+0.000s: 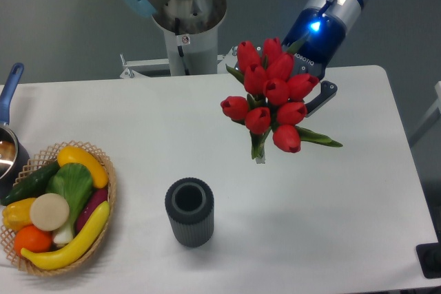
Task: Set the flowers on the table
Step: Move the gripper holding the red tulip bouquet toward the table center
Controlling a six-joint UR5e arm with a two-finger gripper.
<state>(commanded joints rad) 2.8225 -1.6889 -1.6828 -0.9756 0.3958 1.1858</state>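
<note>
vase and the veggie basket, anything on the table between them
Nothing. In the camera view the stretch of white table between the dark vase and the basket is bare.

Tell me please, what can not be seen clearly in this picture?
- Gripper fingers: camera view, hidden behind the flowers, so the grasp cannot be confirmed.
- Flower stems: mostly covered by the blooms.
- Vase interior: dark, contents unreadable.
- Pot: cut off by the left edge.
</note>
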